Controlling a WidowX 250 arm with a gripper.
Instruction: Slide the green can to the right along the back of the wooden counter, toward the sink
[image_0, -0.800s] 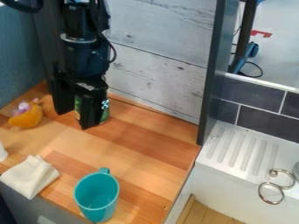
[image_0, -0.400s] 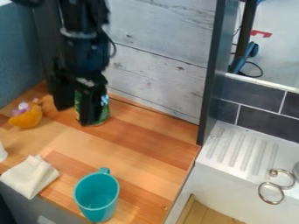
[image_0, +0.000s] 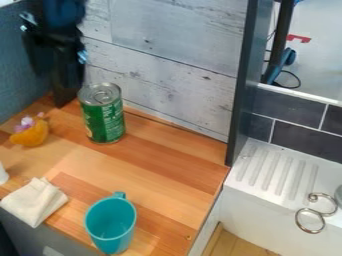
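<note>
A: Upper left, what's the gripper (image_0: 59, 67) doing?
B: Rising clear of the green can (image_0: 102, 114); can't tell if jaws are clenching. Can's standing on the desk (image_0: 160, 165), left of centre.
A: Meaning?
B: Contact's looking finished, I'd say.

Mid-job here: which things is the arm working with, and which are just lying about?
In hand:
- gripper, up beside the wall, holding nothing I can make out
- green can, upright on the counter, nearest the gripper

Lying about:
- orange toy
- cloth
- teal mug
- metal rings, right
</note>
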